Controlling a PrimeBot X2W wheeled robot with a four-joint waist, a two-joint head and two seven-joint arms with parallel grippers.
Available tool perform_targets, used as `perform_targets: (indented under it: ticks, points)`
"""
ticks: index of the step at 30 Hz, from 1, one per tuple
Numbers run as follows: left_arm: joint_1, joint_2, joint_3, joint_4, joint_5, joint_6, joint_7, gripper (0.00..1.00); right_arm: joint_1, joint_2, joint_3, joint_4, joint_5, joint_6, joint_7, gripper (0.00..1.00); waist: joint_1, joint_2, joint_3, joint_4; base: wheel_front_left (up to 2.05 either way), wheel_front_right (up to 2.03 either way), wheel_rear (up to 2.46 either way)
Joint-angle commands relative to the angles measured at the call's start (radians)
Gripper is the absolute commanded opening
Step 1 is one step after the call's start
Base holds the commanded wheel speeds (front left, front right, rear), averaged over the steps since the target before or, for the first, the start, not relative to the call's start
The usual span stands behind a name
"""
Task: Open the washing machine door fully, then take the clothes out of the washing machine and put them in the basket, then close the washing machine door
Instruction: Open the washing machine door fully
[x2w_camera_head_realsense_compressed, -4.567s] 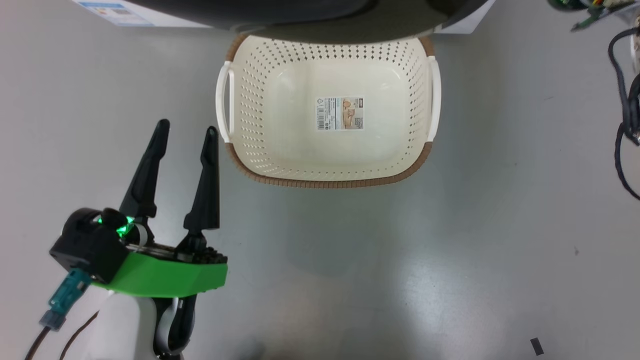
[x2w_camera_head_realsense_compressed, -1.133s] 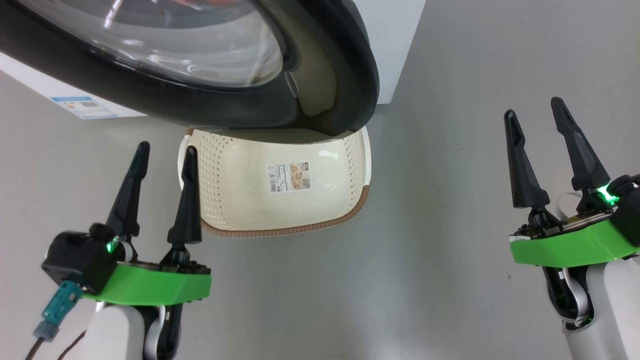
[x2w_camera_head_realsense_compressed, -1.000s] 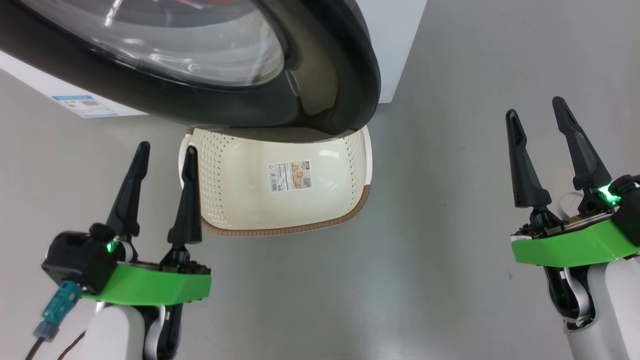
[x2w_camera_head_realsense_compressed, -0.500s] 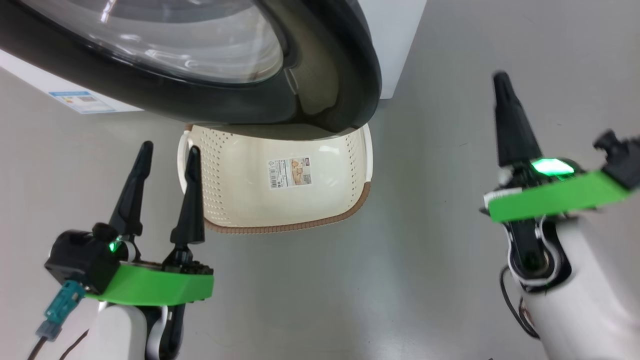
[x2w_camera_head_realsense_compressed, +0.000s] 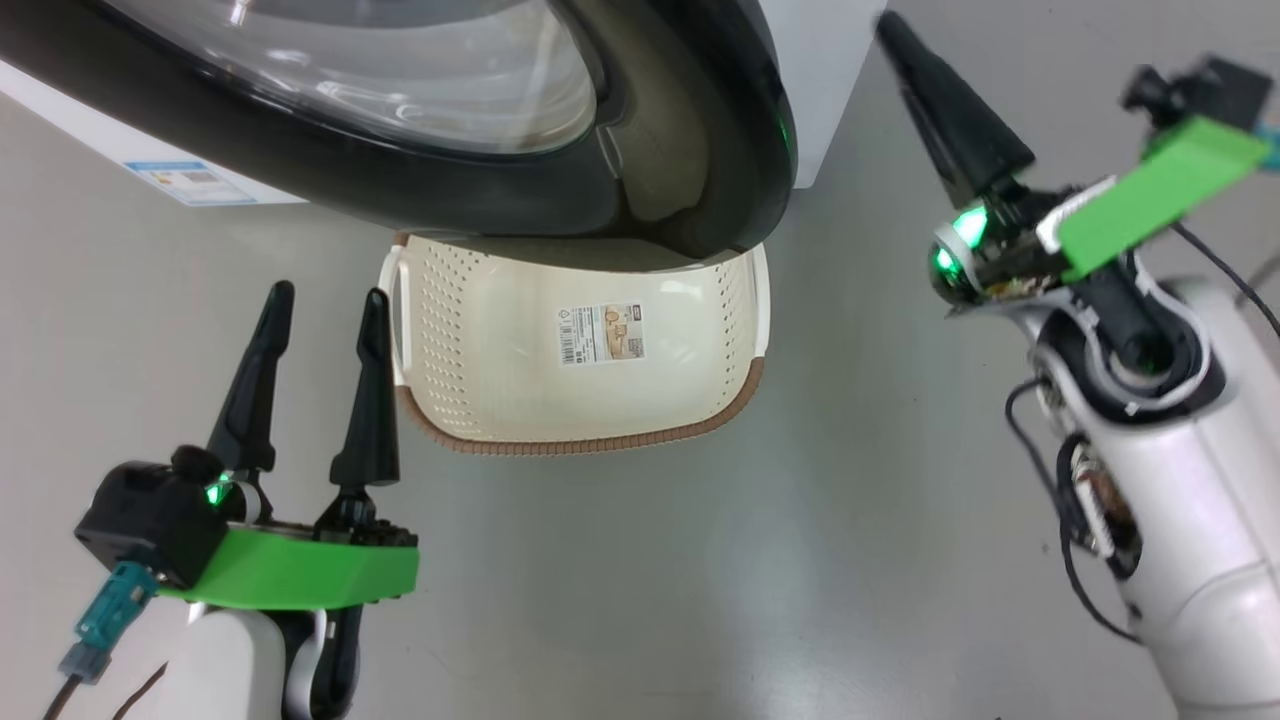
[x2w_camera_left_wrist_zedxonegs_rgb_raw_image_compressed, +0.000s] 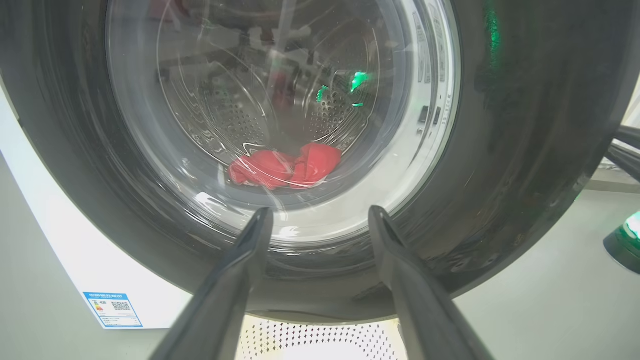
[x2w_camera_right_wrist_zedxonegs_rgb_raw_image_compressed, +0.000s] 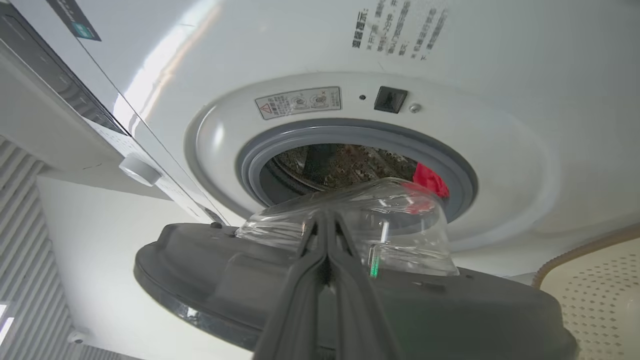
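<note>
The washing machine door (x2w_camera_head_realsense_compressed: 700, 130) is standing partly swung out from the washing machine (x2w_camera_right_wrist_zedxonegs_rgb_raw_image_compressed: 450, 60), with the red clothes (x2w_camera_left_wrist_zedxonegs_rgb_raw_image_compressed: 285, 167) lying inside the drum. The basket (x2w_camera_head_realsense_compressed: 480, 340) is sitting on the floor (x2w_camera_head_realsense_compressed: 700, 560) under the door's black rim. The right gripper (x2w_camera_head_realsense_compressed: 890, 35), fingers pressed together and empty, is pointing toward the door's inner side. The left gripper (x2w_camera_head_realsense_compressed: 327, 295) is hovering spread just beside the basket.
</note>
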Motion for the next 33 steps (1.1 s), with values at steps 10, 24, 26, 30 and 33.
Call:
perform_targets:
  ticks: [10, 24, 26, 30, 33]
  points:
    - [0.005, 0.025, 0.018, -0.016, -0.012, -0.005, -0.005, 1.0, -0.139, 0.005, 0.005, 0.061, 0.213, 0.007, 0.365, 0.0, 0.0, -0.0001, 0.006, 0.023, 0.0, 0.0, 0.0]
    - [0.007, 0.025, 0.014, -0.004, -0.009, -0.005, -0.005, 1.0, -0.128, -0.02, 0.075, 0.048, 0.159, 0.007, 0.52, 0.0, 0.0, -0.0001, -0.009, 0.029, 0.0, 0.0, 0.0]
    - [0.007, 0.025, 0.011, 0.0, -0.008, -0.005, -0.005, 1.0, -0.114, -0.017, 0.08, 0.04, 0.146, 0.007, 0.529, 0.0, 0.0, -0.0001, -0.02, 0.033, 0.0, 0.0, 0.0]
    - [0.015, 0.025, 0.009, 0.001, -0.009, -0.005, -0.005, 1.0, -0.088, -0.013, 0.096, 0.027, 0.114, 0.007, 0.55, 0.0, 0.0, -0.0001, -0.045, 0.046, 0.0, 0.0, 0.0]
    - [0.021, 0.025, 0.011, 0.0, -0.01, -0.005, -0.005, 1.0, -0.075, -0.01, 0.102, 0.025, 0.102, 0.007, 0.557, 0.0, 0.0, -0.0001, -0.057, 0.057, 0.0, 0.0, 0.0]
